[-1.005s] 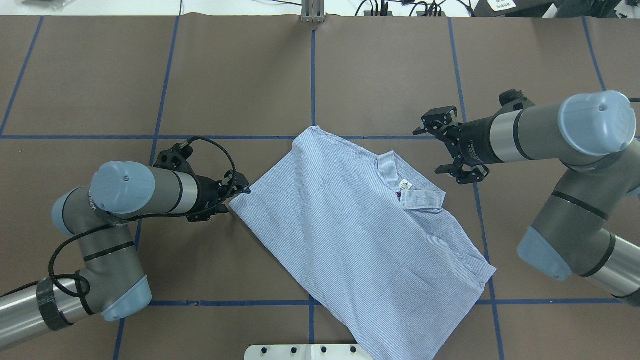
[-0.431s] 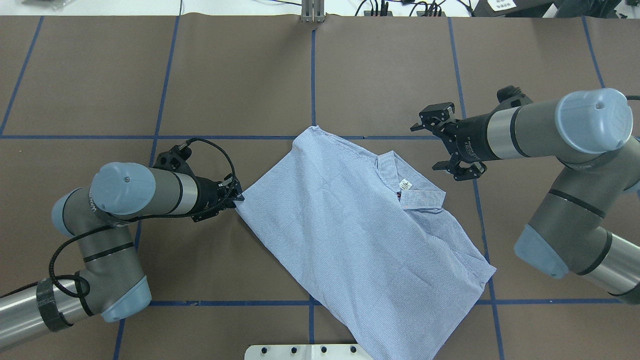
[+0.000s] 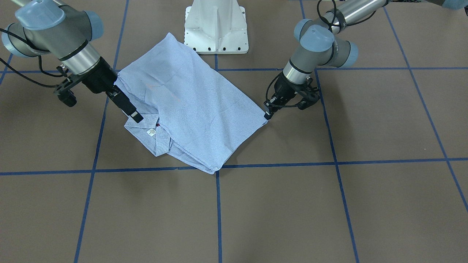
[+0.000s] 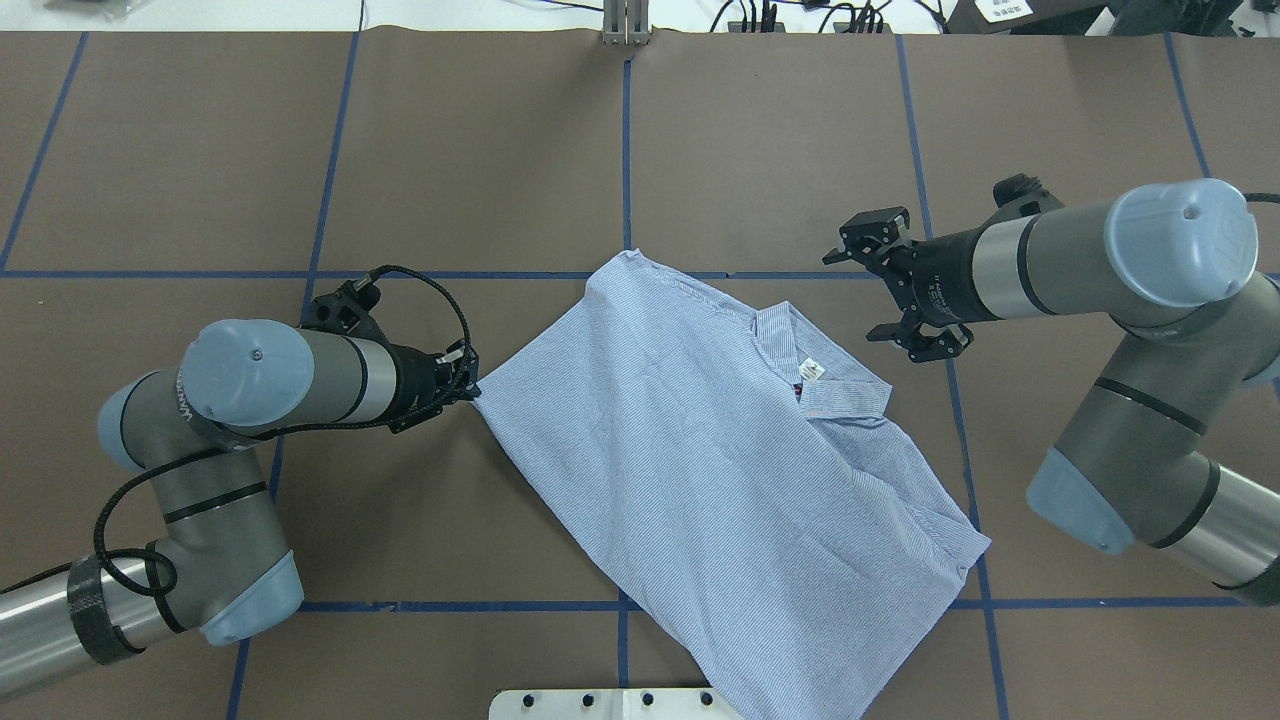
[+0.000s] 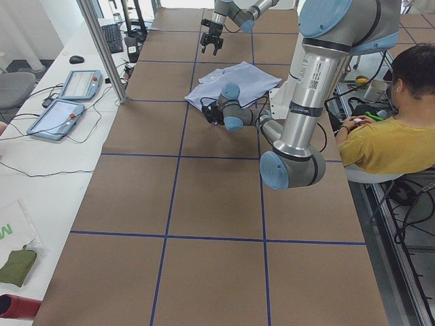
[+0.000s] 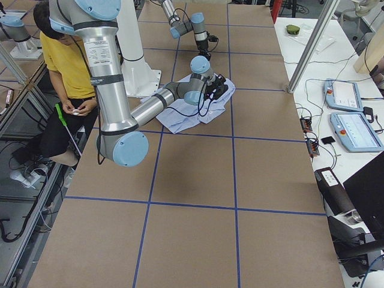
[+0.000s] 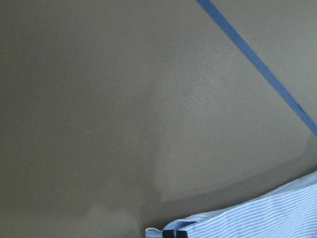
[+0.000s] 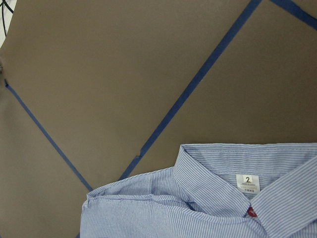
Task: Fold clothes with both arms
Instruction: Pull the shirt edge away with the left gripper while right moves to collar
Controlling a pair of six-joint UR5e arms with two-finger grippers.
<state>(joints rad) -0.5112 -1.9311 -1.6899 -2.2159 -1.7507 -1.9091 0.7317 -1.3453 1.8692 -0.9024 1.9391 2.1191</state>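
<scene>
1. The light blue, finely white-striped button-up shirt (image 4: 720, 480) lies part-folded from the near edge of the brown tabletop (image 4: 500, 150) toward its centre.
2. The black left gripper (image 4: 472, 393) has closed since a second ago and now pinches the shirt's left corner; a fold looks ready to be lifted.
3. The black right gripper (image 4: 905, 295) has edged slightly away. Its jaws stand wide and empty beside the collar (image 4: 845, 395), touching nothing.

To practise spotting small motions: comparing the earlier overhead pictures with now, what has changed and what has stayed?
The left gripper shifted slightly and shut on the corner of the shirt, which it had hovered at before. The right gripper drifted a little farther from the robot, still open beside the collar. The shirt otherwise lies as it did.
</scene>
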